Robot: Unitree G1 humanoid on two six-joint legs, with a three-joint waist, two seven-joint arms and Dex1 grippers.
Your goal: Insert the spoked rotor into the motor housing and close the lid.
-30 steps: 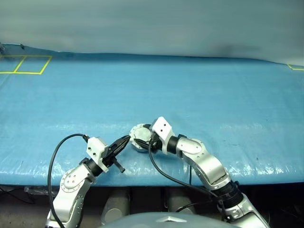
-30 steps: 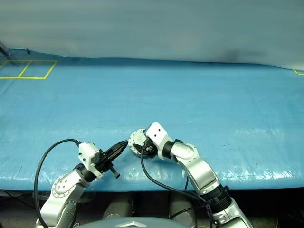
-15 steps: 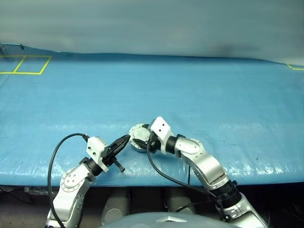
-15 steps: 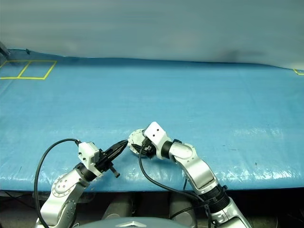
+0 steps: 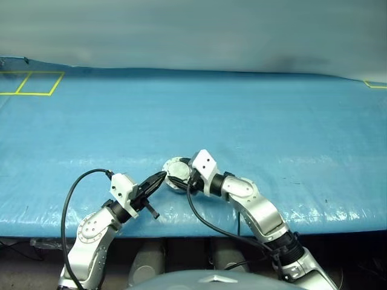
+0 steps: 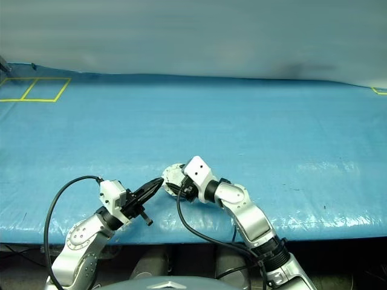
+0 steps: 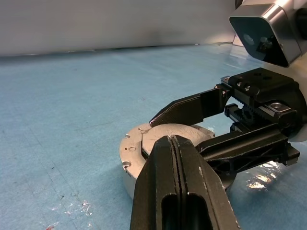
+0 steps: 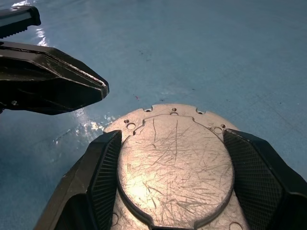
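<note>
You have the motor housing (image 5: 177,173) sitting near the front edge of the blue worktop (image 5: 254,121), with its lid (image 8: 175,167) down flat on top, so the spoked rotor cannot be seen and is presumably shut inside. Over the last second almost nothing has changed: the right arm's elbow has crept slightly, but both hands have stayed put, which suggests you are at the final check of the closure, not mid-move.

The right gripper (image 8: 172,191) comes in from 4 o'clock of the housing, its jaws spread wide on either flank of the round body; from the wrist view they look to be against it, though firm contact is hard to confirm. The left gripper (image 7: 173,143) has its jaws pressed together, tips just at the housing's 8 o'clock edge, holding nothing.

The lid is a scratched, dull silver disc, set in a notched metal ring with small screw holes. The worktop cover is glossy, crinkled plastic sheeting.
</note>
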